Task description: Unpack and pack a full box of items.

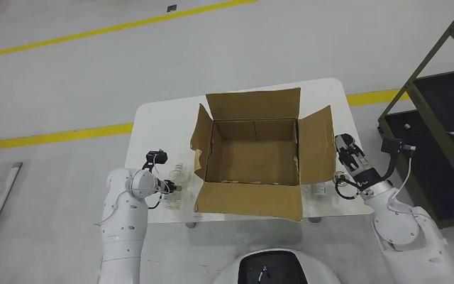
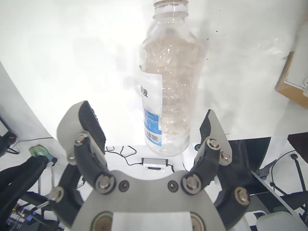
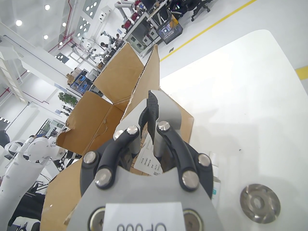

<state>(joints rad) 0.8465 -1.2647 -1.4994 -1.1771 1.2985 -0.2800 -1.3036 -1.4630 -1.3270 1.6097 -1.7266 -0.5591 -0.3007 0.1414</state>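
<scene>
From above, the cardboard box (image 1: 253, 104) sits mid-surface (image 1: 163, 121) with all four flaps spread and its brown floor showing. The left hand (image 1: 169, 188) is at the front left corner of the surface, and the right hand (image 1: 344, 145) is along the right edge, just outside the box's right flap. The left wrist view sharpens what the top view leaves vague. There the left hand (image 2: 147, 108) is released, its ribbed pads spread wide on either side of a clear, white-capped bottle (image 2: 170, 78) without touching it. The bottle lies with its base toward the hand at the front edge of the surface (image 2: 60, 37), cap pointing inward, with a box (image 2: 286, 82) corner off to one side. From above, the bottle (image 1: 174, 195) is a pale shape just beside the box's front left flap. In the right wrist view the right hand (image 3: 152, 97) is clenched, pads pressed together above a flap of the box (image 3: 105, 121). The surface (image 3: 240, 97) stretches from that flap to its rounded far right corner, and a round metal disc (image 3: 259, 203) sits near the hand's base.
</scene>
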